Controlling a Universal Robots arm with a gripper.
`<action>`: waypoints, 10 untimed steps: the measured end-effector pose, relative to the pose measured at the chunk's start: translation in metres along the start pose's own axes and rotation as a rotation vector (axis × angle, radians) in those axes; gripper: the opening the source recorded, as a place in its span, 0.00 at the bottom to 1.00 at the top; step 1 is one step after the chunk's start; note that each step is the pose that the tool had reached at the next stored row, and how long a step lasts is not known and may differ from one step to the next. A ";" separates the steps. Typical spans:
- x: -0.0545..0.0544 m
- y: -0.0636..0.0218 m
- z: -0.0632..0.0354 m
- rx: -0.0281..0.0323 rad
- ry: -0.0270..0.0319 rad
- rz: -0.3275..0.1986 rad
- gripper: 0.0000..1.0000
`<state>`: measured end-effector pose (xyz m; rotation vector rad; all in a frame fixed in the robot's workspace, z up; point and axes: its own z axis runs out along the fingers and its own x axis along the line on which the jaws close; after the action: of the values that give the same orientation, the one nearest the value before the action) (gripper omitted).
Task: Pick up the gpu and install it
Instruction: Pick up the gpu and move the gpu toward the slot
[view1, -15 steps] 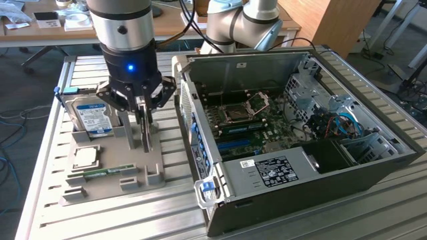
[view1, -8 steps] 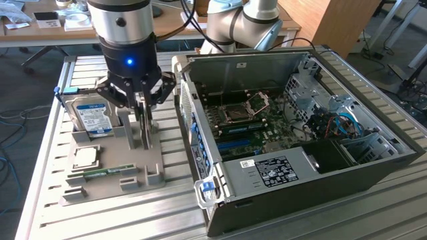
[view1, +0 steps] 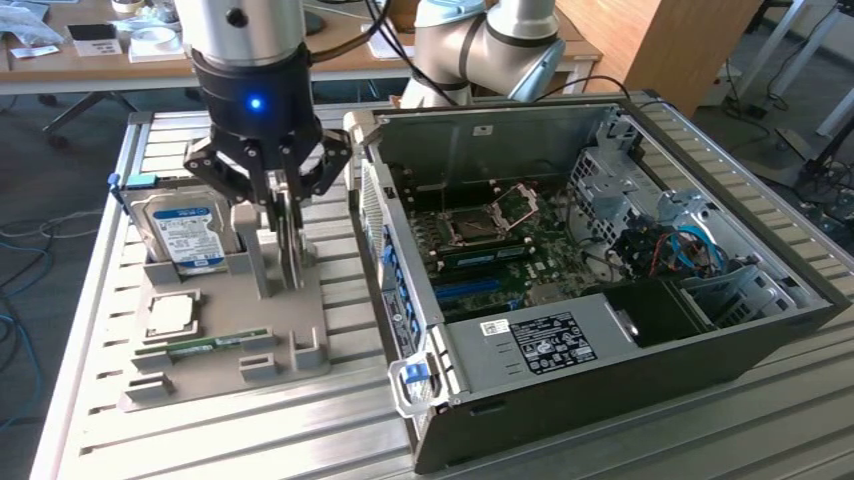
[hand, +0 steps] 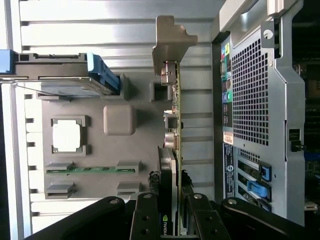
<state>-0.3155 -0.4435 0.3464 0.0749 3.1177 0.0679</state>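
The gpu (view1: 288, 250) (hand: 168, 170) hangs on its edge from the gripper above the grey holder tray (view1: 227, 335) at centre-left of the exterior view. It is just beside the open computer case (view1: 561, 400). In the wrist view it is seen edge-on, with a small green logo on its black shroud near the fingers (hand: 147, 220); the logo reads NVIDIA.

The hard drive (view1: 187, 235) stands at the tray's upper left and carries a blue-and-white label whose print cannot be made out. A white label (view1: 541, 340) with black print lies on the power supply in the lower middle of the case, also illegible. The memory stick (view1: 200, 345) stands on its long edge near the tray's lower left, with a square processor chip (view1: 171, 315) just above it in the frame.

The arm (view1: 247, 30) comes straight down from the top left of the exterior view, with a blue light glowing on the wrist body. The gripper (view1: 280, 215) (hand: 172, 222) points down over the tray. Its fingers press on the card's two faces, clamped on its upper part.
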 end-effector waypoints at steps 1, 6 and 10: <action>0.000 0.0001 -0.0021 0.0000 0.0000 0.000 0.27; 0.000 0.0006 -0.0126 -0.0002 0.0000 0.000 0.27; 0.000 0.0010 -0.0230 -0.0003 0.0000 0.000 0.27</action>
<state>-0.3155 -0.4435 0.3695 0.0749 3.1177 0.0684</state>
